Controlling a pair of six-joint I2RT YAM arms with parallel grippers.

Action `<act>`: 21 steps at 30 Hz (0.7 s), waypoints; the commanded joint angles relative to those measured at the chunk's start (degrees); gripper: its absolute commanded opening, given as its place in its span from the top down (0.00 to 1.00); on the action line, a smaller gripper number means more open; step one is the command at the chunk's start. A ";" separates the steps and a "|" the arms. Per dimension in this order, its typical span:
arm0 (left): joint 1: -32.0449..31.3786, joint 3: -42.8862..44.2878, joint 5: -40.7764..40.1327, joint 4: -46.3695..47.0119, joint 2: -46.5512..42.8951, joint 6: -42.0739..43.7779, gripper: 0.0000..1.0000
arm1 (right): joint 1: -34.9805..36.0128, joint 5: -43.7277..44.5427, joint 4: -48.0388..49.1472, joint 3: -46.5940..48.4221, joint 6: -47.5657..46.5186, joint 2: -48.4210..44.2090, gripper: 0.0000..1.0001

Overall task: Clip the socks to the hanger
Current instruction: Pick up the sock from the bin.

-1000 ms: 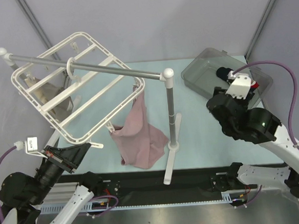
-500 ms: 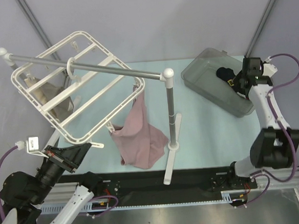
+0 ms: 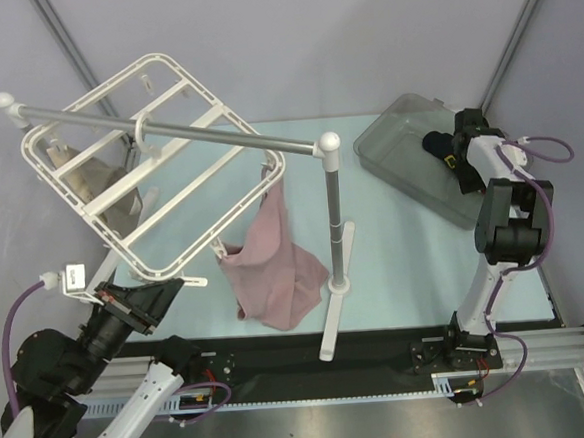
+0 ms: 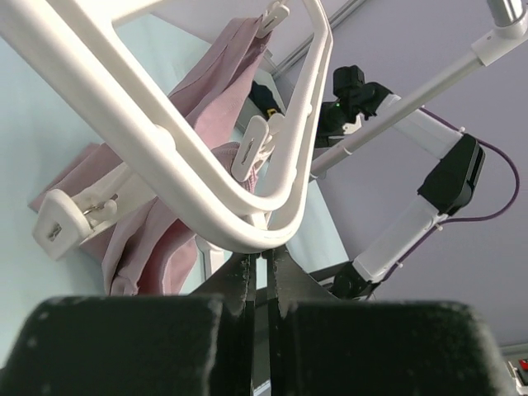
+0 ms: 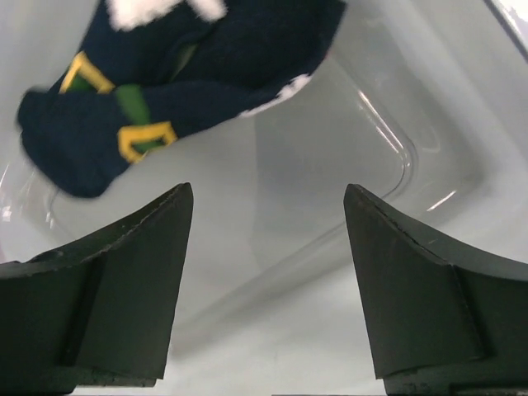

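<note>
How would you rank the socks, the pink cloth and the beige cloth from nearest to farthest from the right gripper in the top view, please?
1. Socks, in the clear bin, right beside the right gripper.
2. Pink cloth, hanging mid-table.
3. Beige cloth, far left.

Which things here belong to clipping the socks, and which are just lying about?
For the job: socks; hanger.
Lying about: pink cloth; beige cloth; rail stand; clear bin holding the socks.
</note>
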 commanded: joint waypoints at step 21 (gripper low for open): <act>-0.26 -1.49 0.40 -3.56 2.05 -0.36 1.00 | -2.91 13.07 9.71 14.54 -1.09 15.11 0.24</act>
